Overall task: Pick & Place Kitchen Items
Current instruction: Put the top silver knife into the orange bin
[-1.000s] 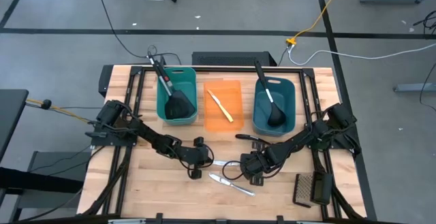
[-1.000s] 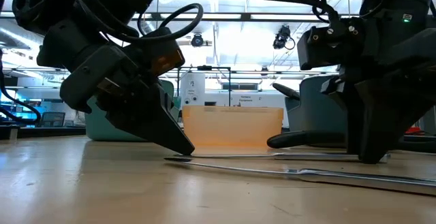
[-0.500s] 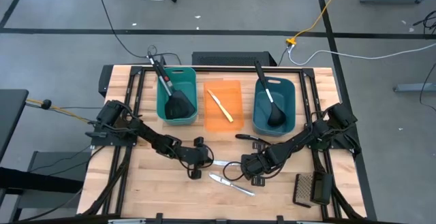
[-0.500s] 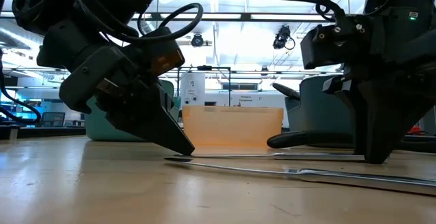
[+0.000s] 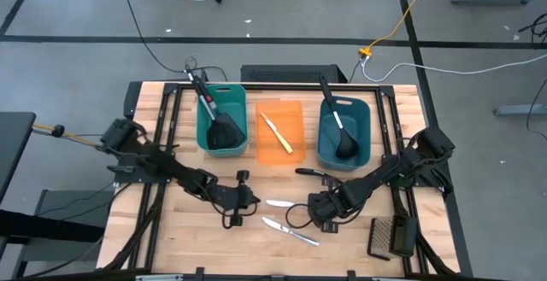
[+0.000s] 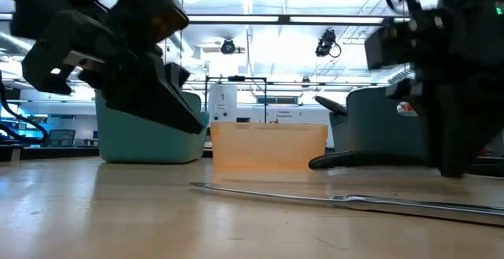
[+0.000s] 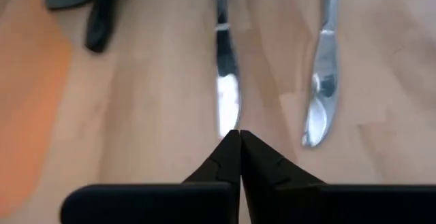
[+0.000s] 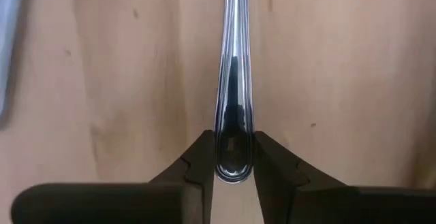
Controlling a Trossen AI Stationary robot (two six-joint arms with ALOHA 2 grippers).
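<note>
One silver table knife is held just above the wooden table and another lies on it. The first is between my grippers, the other [image 5: 291, 231] nearer the front edge. My left gripper [image 5: 254, 199] is shut and empty. It hangs above the table just left of the first knife's blade tip [image 7: 228, 112], and it also shows in the low view [image 6: 197, 125]. My right gripper [image 5: 310, 213] is shut on that knife's handle end. A pale yellow knife [image 5: 278, 133] lies in the orange tub. My right gripper pinches the very end of the silver knife's handle [image 8: 233, 142] between its two fingers [image 8: 199, 157]. It comes from the table's right, slanting down, in line with the knife. The knife is lifted just off the wood.
At the far side stand a teal tub [image 5: 205, 136] holding a black spatula, an orange tub [image 5: 295, 114] and a blue tub [image 5: 327, 144] holding a black ladle. A black handle [image 5: 309, 172] lies in front of the blue tub. A black-framed metal grater lies front right.
My left gripper has risen off the table, away from the knife's blade. My right gripper has shifted a little toward the table's right edge at the knife's handle end.
</note>
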